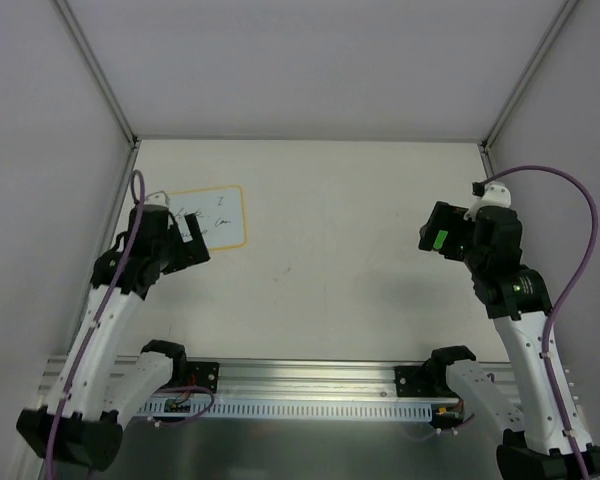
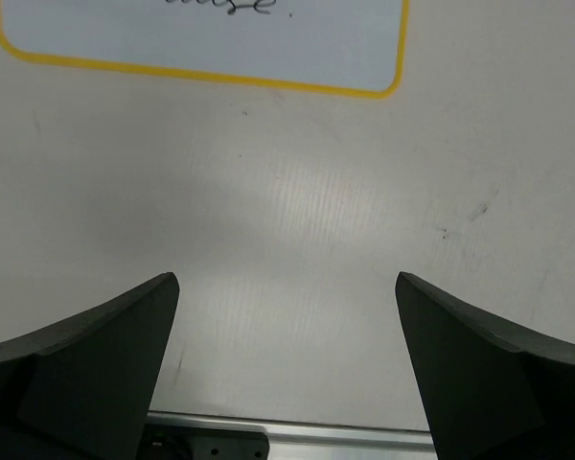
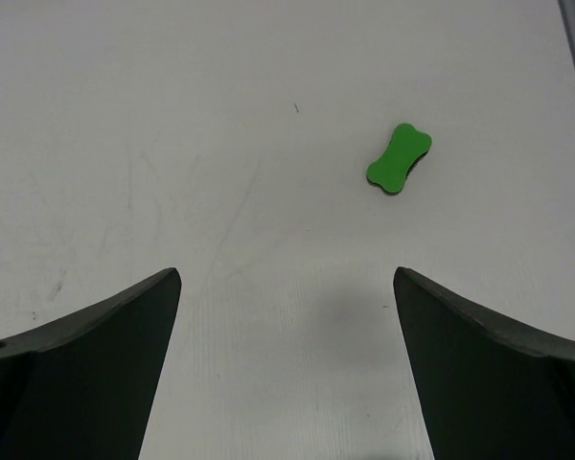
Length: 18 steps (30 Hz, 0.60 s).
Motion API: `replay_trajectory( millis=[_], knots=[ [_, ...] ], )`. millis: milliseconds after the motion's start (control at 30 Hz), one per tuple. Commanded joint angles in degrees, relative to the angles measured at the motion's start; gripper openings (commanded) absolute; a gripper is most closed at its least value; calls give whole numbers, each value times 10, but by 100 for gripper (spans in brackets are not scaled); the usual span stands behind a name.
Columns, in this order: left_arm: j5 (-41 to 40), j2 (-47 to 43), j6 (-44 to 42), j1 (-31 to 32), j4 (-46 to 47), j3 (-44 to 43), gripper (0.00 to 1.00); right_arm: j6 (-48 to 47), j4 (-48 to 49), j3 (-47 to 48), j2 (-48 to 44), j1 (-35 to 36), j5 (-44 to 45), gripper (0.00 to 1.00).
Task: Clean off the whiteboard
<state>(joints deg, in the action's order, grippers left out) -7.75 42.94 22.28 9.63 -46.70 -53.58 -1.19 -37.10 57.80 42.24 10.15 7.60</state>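
The whiteboard, white with a yellow-orange border, lies flat at the left of the table and carries black pen marks. In the left wrist view only its near edge shows, at the top. My left gripper hovers just short of the board's near edge, open, with nothing between its fingers. My right gripper is raised at the right side of the table, open and empty. A small green bone-shaped block lies on the table ahead and to the right of the right gripper.
The white table is closed in by grey walls on the left, back and right. An aluminium rail with both arm bases runs along the near edge. A purple cable loops off the right arm.
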Motion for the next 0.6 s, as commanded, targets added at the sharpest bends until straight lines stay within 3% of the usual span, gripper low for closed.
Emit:
replay_trajectory(
  millis=[0, 233, 367, 400, 567],
  knots=[
    [55, 124, 29, -4, 47, -11, 99, 39, 8, -8, 26, 2, -16, 99],
    [56, 356, 44, 29, 138, -113, 99, 71, 10, -47, 38, 1, 12, 99],
    [59, 473, 57, 38, 168, -176, 84, 75, 9, -64, 28, 1, 15, 99],
    [73, 512, 59, 40, 172, -187, 76, 78, 9, -70, 24, 1, 15, 99],
    [76, 595, 65, 65, 184, -244, 66, 84, 9, -89, -12, 1, 21, 99]
  ],
)
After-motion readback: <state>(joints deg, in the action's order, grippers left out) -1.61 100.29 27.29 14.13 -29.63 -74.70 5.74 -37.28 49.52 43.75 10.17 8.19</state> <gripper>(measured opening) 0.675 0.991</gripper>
